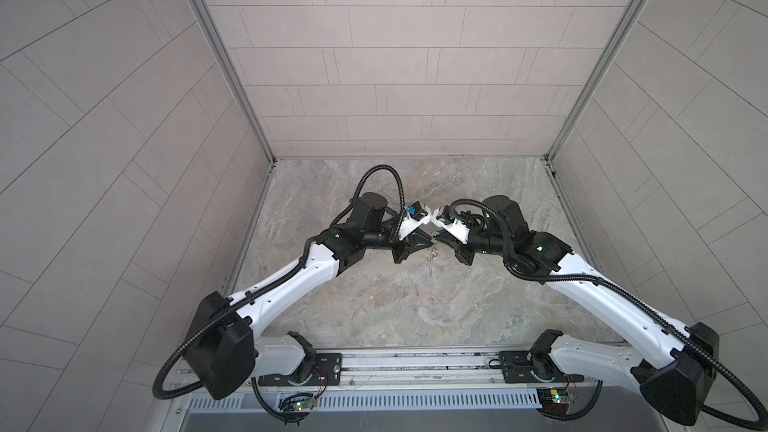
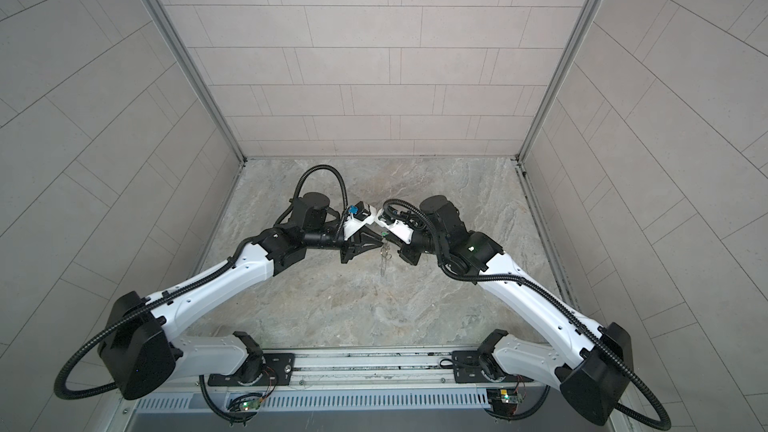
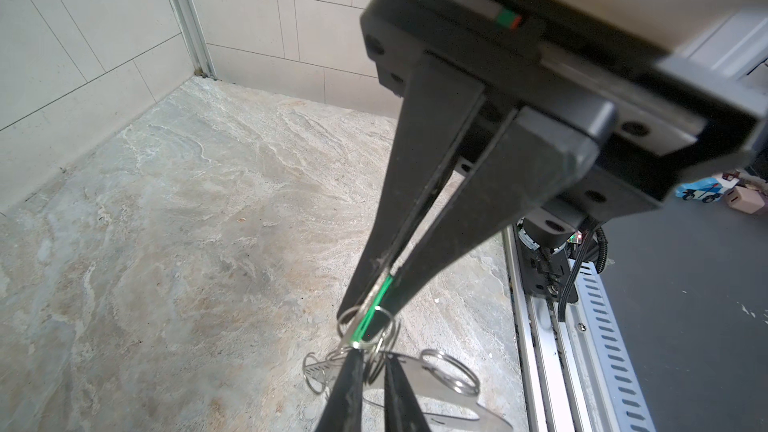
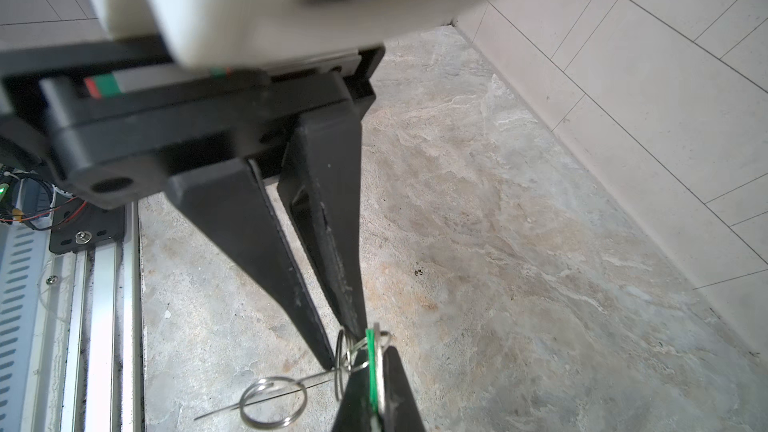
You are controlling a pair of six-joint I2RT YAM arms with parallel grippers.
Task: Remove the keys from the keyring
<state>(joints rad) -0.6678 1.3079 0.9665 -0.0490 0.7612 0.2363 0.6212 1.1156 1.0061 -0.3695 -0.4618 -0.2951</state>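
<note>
Left wrist, marbled table (image 3: 166,201), tiled walls (image 3: 83,35), left gripper (image 3: 365,321) clamping keyring (image 3: 373,310), right gripper (image 3: 374,354) green key.

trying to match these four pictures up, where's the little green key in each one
top view: the green key is a tiny speck near the centre.
top view: the same speck at the centre.
left wrist: an edge-on green strip pinched in the right gripper.
right wrist: a green strip between the fingertips that point away from the camera.
shared landmark: the silver wire loops right beside the key, faint in both top views.
</note>
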